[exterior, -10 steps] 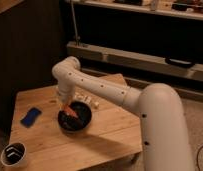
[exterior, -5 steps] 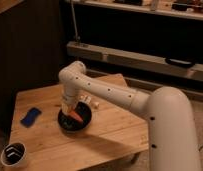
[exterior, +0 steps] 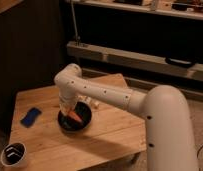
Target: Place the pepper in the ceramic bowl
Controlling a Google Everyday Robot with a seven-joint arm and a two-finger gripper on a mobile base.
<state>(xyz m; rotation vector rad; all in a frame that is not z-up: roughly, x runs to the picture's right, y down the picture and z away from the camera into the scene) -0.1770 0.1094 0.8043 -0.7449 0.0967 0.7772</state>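
Observation:
The black ceramic bowl (exterior: 75, 121) sits near the middle of the wooden table (exterior: 110, 132). An orange pepper (exterior: 74, 116) shows inside the bowl, just below my gripper (exterior: 68, 108). The gripper points down from the white arm (exterior: 105, 95) right over the bowl's left half. The arm's wrist hides the gripper's tip, and I cannot tell whether the pepper is held or lying in the bowl.
A blue rectangular block (exterior: 30, 116) lies on the table's left side. A small black white-rimmed cup (exterior: 14, 155) stands at the front left corner. A small pale object (exterior: 94, 104) rests just behind the bowl. Dark shelving (exterior: 145, 55) runs behind the table.
The arm's elbow has sunk a little over the bowl. The pepper stays in the bowl area beneath the gripper.

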